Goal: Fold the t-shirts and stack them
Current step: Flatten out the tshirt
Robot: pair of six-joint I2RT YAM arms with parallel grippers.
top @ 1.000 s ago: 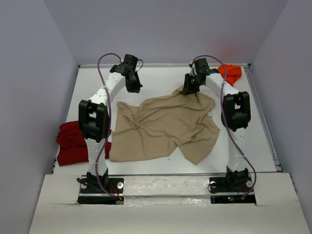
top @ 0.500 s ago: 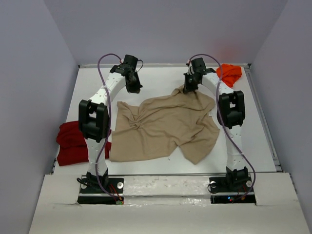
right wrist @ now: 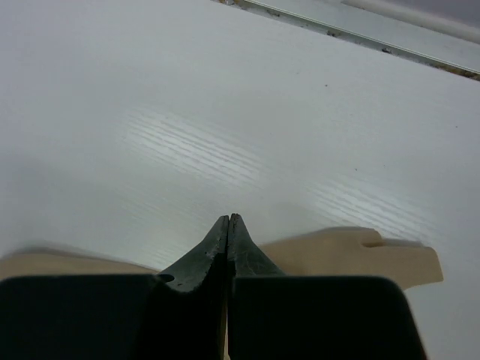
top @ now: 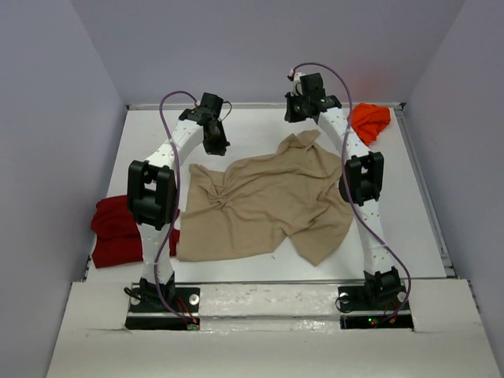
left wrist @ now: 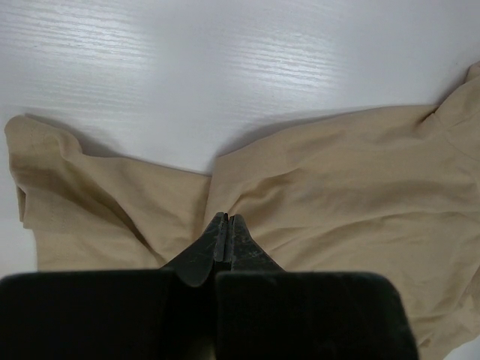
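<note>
The large tan t-shirt [top: 268, 201] lies crumpled and spread over the middle of the table. My right gripper [top: 299, 116] is raised at the far side, shut and empty, clear of the shirt's far corner. In the right wrist view the shut gripper [right wrist: 229, 217] has tan cloth [right wrist: 352, 251] on both sides. My left gripper [top: 220, 148] is shut and hovers over the shirt's far left edge. Its shut tips [left wrist: 226, 217] sit over creased tan cloth [left wrist: 337, 172]. The dark red t-shirt [top: 114, 228] lies bunched at the left edge. The orange t-shirt [top: 370, 120] lies bunched at the far right corner.
White table [top: 260, 118] with raised walls at the left, back and right. A metal rail [top: 425, 189] runs along the right edge. The arm bases stand at the near edge.
My right gripper has risen and moved toward the far wall, leaving the tan shirt's far corner on the table. My left arm has barely moved.
</note>
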